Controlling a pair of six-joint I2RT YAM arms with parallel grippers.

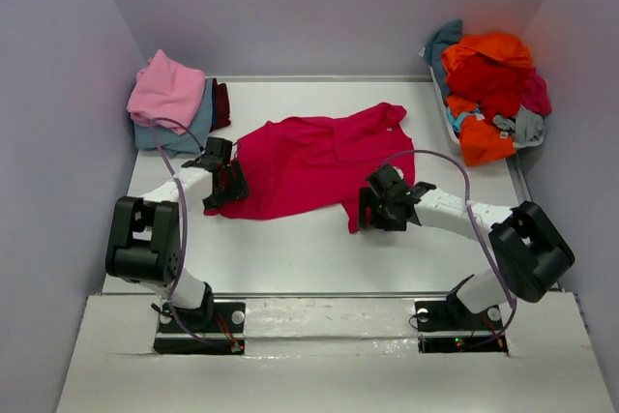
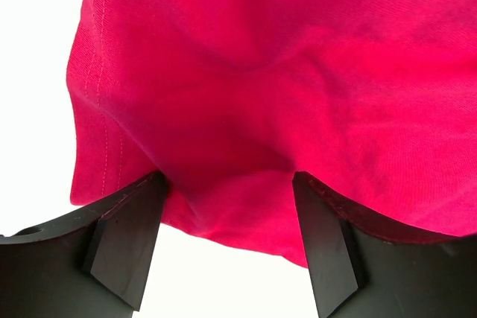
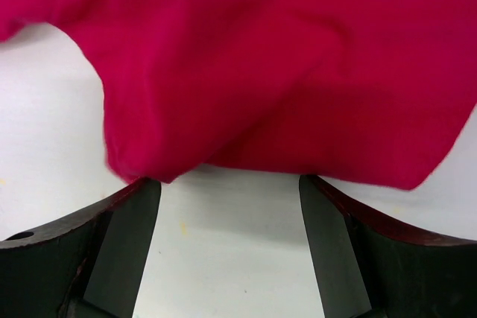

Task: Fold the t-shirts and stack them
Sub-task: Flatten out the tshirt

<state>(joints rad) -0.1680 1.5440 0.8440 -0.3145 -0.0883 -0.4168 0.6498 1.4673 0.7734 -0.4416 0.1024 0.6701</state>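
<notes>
A magenta-red t-shirt point(image 1: 309, 162) lies spread and rumpled across the middle of the white table. My left gripper point(image 1: 224, 184) is at its left edge, jaws open. In the left wrist view the shirt's hem point(image 2: 223, 214) dips between the two black fingers of the left gripper point(image 2: 227, 184), and neither finger is pressed onto it. My right gripper point(image 1: 372, 208) is at the shirt's lower right corner, also open. In the right wrist view the cloth edge point(image 3: 283, 109) lies just beyond the fingertips of the right gripper point(image 3: 229, 184), with bare table between the fingers.
A folded stack sits at the back left: pink t-shirt point(image 1: 166, 89) on top, dusty blue point(image 1: 189, 128) and maroon point(image 1: 221, 103) beneath. At the back right a heap of unfolded shirts point(image 1: 488, 84), orange, red, teal and grey, fills a white bin point(image 1: 447, 121). Walls close in on both sides.
</notes>
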